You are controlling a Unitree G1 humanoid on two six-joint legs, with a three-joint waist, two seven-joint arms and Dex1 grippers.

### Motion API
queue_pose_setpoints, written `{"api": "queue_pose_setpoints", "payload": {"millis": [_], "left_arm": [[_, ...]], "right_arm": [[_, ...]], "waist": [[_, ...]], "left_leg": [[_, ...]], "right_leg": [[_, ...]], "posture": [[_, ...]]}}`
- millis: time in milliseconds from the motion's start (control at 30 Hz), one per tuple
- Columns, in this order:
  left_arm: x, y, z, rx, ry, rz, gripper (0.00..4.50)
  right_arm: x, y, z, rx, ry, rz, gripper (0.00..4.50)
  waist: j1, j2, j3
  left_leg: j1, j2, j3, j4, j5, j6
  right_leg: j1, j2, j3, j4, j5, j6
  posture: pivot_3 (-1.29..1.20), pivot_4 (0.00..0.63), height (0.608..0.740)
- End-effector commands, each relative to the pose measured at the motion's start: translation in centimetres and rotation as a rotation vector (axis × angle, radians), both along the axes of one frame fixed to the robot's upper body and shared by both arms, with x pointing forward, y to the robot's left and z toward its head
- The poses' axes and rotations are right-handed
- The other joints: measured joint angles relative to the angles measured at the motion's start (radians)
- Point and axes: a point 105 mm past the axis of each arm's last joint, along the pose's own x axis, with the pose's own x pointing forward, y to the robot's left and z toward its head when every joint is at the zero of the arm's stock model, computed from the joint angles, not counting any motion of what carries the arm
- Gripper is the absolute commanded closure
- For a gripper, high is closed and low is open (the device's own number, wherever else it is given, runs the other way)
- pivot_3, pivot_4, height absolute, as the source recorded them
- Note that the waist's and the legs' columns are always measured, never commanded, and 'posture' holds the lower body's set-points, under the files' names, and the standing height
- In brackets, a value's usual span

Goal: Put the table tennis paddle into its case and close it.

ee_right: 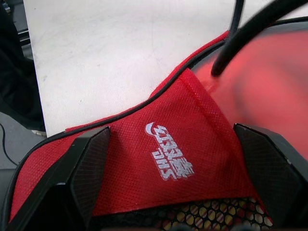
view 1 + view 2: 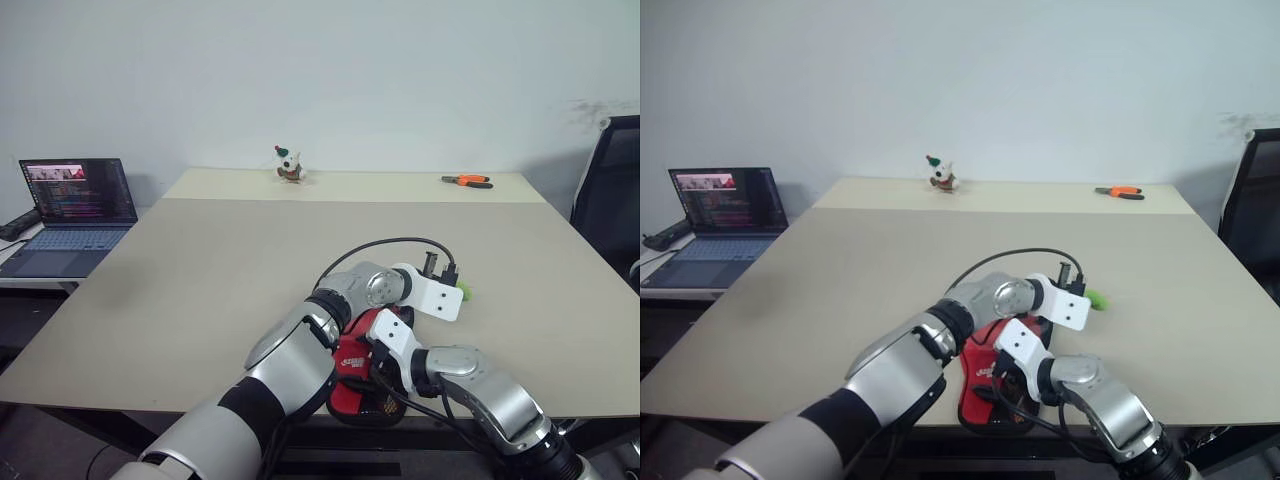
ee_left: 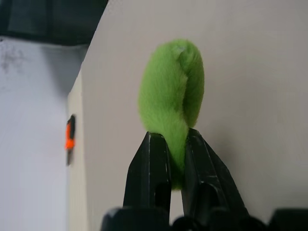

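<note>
A fuzzy green tag (image 3: 172,96) is pinched between the closed black fingers of the left gripper (image 3: 174,159); the tag is soft, folded into a rounded lobe, and is seen near the right of the table, just past the white wrist plate. The right gripper (image 1: 168,159) is spread wide, its two dark angular fingers (image 1: 91,163) set on either side of the red woven panel of the case (image 1: 163,144), which bears white lettering, black mesh below and a black piped rim. The case lies at the near edge of the table (image 2: 220,270), under both crossed arms. A smooth red surface is seen inside the opened rim, blurred; whether it is the paddle cannot be told. A black cable crosses in front of it.

The table top is pale beige and matt, set against a plain white wall. At the far edge a small figurine (image 2: 290,166) stands, and orange-handled pliers (image 2: 468,181) lie to the far right. An open laptop (image 2: 70,215) is placed on a side table at left; a black chair (image 2: 612,190) stands at right.
</note>
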Motion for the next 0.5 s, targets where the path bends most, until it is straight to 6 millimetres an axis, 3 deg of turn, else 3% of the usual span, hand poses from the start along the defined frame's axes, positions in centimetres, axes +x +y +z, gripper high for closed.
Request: {"api": "queue_pose_setpoints", "payload": {"millis": [33,267,500], "left_arm": [[-0.7,-1.2,2.3,-0.098,0.020,-0.042,4.48],[2.3,1.8,2.9,-0.242,0.229,0.190,2.00],[3.5,3.6,4.5,-0.410,0.433,0.266,2.00]], "right_arm": [[-1.4,-0.8,-5.2,-0.097,0.219,-0.026,0.00],[-0.5,0.1,-4.6,-0.079,0.203,-0.021,0.00],[0.5,0.7,-4.3,-0.065,0.201,-0.024,0.00]], "waist": [[0.000,0.001,-0.001],[-0.010,0.001,-0.003],[-0.018,0.002,-0.004]], "left_leg": [[0.000,0.000,0.000,0.000,0.000,0.000],[0.003,0.000,0.001,0.000,0.000,0.000],[0.007,0.001,0.001,0.000,0.000,0.000]], "right_leg": [[0.000,0.000,0.000,0.000,0.000,0.000],[0.002,0.001,0.001,0.001,0.000,0.000],[0.005,0.003,0.001,0.001,0.000,0.000]], "posture": [[0.00,0.150,0.740],[0.00,0.150,0.740],[0.00,0.150,0.740]]}}
